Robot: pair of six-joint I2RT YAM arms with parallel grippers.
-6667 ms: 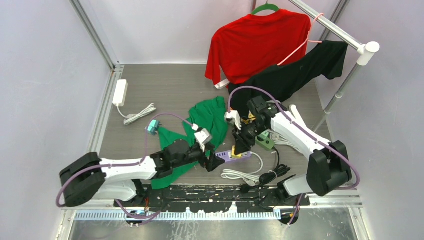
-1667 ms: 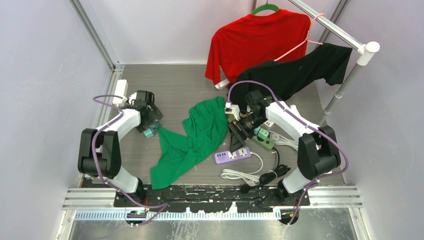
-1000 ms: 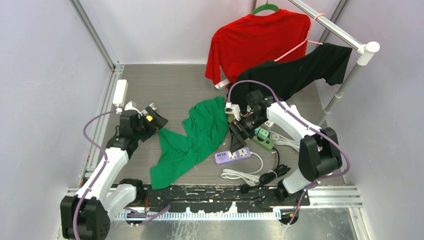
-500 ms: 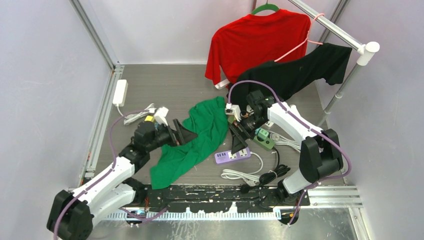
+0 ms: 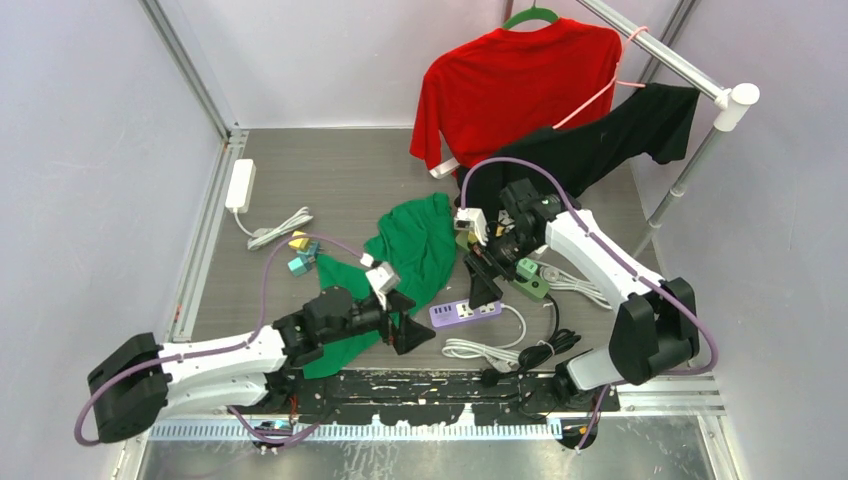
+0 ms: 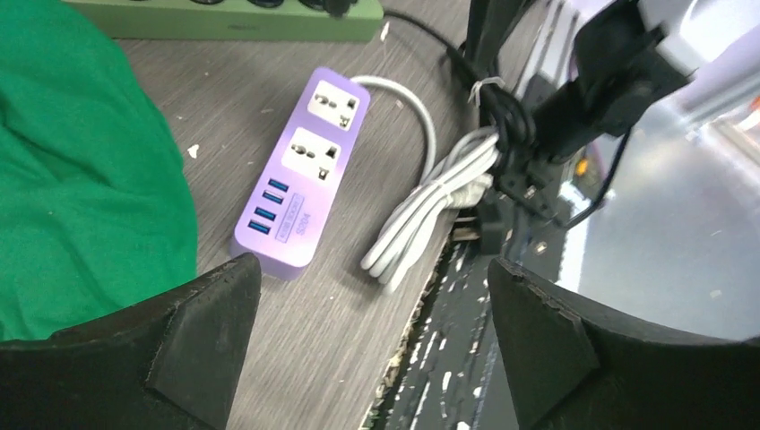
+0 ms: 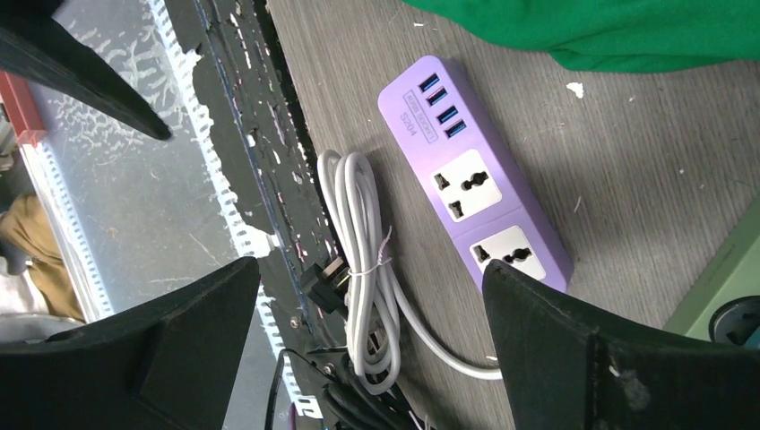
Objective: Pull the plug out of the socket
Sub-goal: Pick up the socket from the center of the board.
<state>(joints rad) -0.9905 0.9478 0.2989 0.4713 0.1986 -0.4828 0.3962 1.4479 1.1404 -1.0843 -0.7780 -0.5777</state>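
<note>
The purple socket strip [image 5: 465,312] lies near the table's front edge, and both of its outlets [image 7: 475,193] are bare. A small yellow plug [image 5: 297,240] rests at the back left beside a teal one [image 5: 300,264], far from both grippers. My left gripper [image 5: 415,325] hovers open just left of the strip [image 6: 300,193], nothing between its fingers [image 6: 202,336]. My right gripper [image 5: 482,285] hangs open right above the strip's far end, also empty, with its fingers [image 7: 556,340] spread wide.
A green cloth [image 5: 400,265] lies crumpled left of the strip. The strip's bundled white cord [image 5: 480,348] sits by the front edge [image 6: 439,197]. A green power strip [image 5: 532,282] lies to the right. Red and black shirts [image 5: 515,85] hang on a rail behind. A white adapter [image 5: 240,185] lies far left.
My left arm has swung from the back left, where the yellow plug now lies, forward to the purple strip. The right arm has only shifted slightly.
</note>
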